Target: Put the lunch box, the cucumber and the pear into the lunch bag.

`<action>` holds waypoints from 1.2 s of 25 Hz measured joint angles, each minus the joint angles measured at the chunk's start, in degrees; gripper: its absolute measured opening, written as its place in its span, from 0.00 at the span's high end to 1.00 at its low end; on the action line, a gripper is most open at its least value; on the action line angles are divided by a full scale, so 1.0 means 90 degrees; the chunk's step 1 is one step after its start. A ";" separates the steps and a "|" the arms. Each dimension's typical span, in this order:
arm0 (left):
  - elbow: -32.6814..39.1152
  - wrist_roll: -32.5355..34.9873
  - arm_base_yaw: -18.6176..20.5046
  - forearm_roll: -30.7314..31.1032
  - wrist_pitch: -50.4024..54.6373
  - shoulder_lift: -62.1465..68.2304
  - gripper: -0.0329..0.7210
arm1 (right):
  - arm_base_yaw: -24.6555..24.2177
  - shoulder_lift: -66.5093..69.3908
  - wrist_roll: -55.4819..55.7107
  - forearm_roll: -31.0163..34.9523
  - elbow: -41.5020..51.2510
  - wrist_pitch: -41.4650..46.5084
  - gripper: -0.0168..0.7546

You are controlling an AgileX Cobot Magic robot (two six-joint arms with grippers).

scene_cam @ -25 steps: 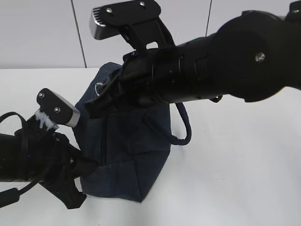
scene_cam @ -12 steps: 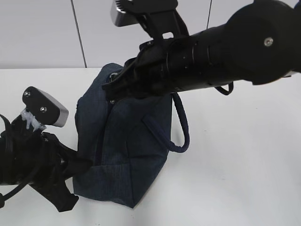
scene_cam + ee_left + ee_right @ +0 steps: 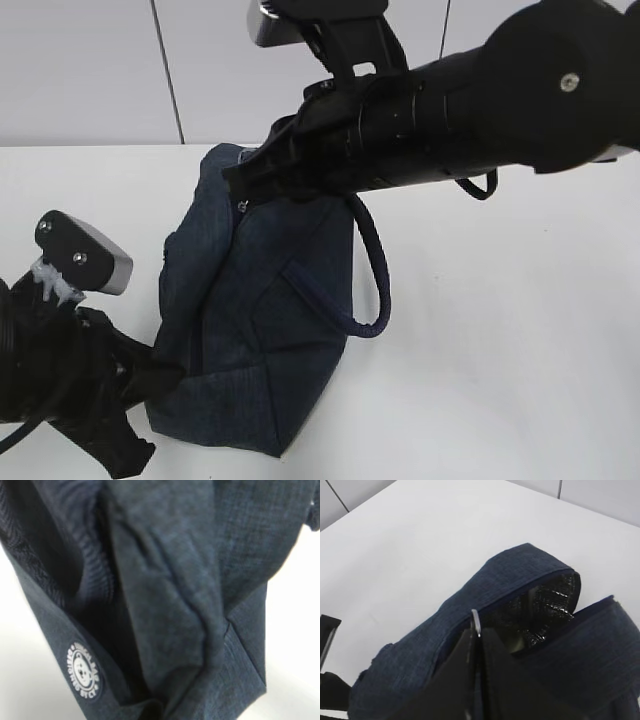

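The navy lunch bag [image 3: 260, 320] lies on the white table, stretched between my two grippers. My right gripper [image 3: 238, 183] is at the bag's top end and is shut on the metal zipper ring pull [image 3: 476, 621]. In the right wrist view the bag mouth [image 3: 520, 575] gapes, showing dark shiny lining [image 3: 547, 607]. My left gripper [image 3: 165, 375] grips the bag's lower left corner. Its fingers are hidden in the left wrist view, which fabric [image 3: 175, 605] fills. The lunch box, cucumber and pear are out of view, except for a bit of green food inside the bag's mouth.
The bag's rolled loop handle [image 3: 375, 290] hangs off its right side onto the white table [image 3: 520, 350]. A round white logo patch [image 3: 83, 671] sits on the bag's side. A grey panelled wall [image 3: 90, 70] stands behind the table.
My left arm has moved left and down with the bag corner. My right gripper has shifted right with the ring pull. The bag is stretched longer between them.
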 joint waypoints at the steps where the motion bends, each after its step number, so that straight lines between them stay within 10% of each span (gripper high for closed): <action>1: 0.0043 0.0000 0.0000 -0.0017 0.0000 0.0000 0.94 | 0.0000 0.0044 0.0000 0.0000 -0.0003 -0.0020 0.98; 30: 0.0142 0.0000 0.0000 -0.0111 0.0006 -0.0012 0.94 | -0.0992 0.1418 -0.0442 0.0002 -0.1471 -0.0144 0.98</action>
